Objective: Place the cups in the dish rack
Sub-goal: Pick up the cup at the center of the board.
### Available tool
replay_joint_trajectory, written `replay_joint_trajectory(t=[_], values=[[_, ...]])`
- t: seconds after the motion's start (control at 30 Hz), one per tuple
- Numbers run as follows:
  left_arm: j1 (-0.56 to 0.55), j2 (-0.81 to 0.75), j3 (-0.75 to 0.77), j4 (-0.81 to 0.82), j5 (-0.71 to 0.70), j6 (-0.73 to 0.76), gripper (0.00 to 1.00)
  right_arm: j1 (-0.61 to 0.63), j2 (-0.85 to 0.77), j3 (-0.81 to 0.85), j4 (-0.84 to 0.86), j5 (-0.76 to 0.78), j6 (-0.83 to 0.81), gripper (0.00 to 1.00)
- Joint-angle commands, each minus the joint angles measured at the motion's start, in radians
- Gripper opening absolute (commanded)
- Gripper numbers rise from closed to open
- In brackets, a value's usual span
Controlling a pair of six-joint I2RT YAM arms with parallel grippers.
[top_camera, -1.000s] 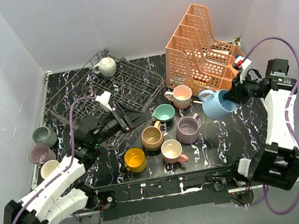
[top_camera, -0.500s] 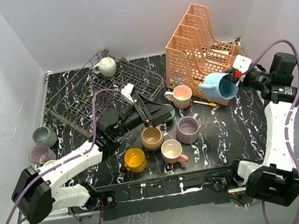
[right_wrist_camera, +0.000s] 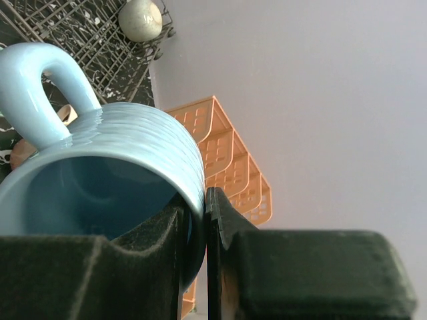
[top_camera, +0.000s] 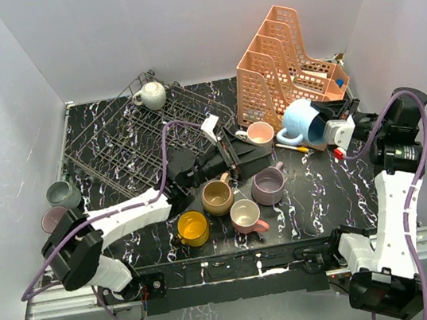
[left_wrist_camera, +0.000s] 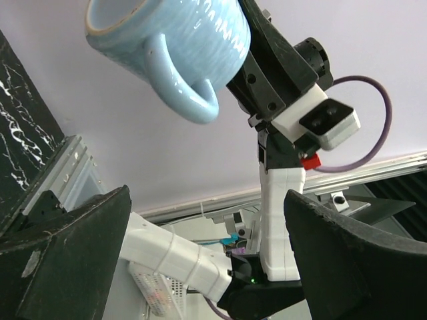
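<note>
Right claw (top_camera: 319, 126), clamped on the blue cup's (top_camera: 302, 120) rim, holds it tilted in the air at centre right, likely for carrying to the rack (top_camera: 107, 148) at upper left, while the left claw (top_camera: 245, 147) gapes empty above the loose cups (top_camera: 217, 197) mid-frame.

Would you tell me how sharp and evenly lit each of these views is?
Top external: sharp, evenly lit, soft shadows. Left wrist: the blue mug is crisp, the left gripper's fingers dark and soft. Right wrist: the right gripper's fingers blurred, underexposed.
</note>
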Motion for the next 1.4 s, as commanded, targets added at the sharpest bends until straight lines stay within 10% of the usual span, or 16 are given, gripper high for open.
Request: replay_joint_trajectory(t=[0.0, 0.93, 1.23, 1.37], values=[[-0.029, 0.055, 0.098, 0.086, -0.015, -0.009, 0.96, 0.007, -0.056, 0.001, 0.107, -0.085, -0.089, 0.08], [-0.107, 0.314, 0.303, 0.217, -0.001, -0.141, 0.59, 0.009, -0.154, -0.059, -0.012, -0.181, -0.225, 0.08], [-0.109, 0.334, 0.318, 0.299, 0.005, -0.154, 0.02, 0.009, -0.159, -0.056, -0.089, -0.183, -0.293, 0.08], [-0.109, 0.322, 0.299, 0.362, 0.007, -0.155, 0.0, 0.009, -0.162, -0.06, -0.122, -0.186, -0.322, 0.08]])
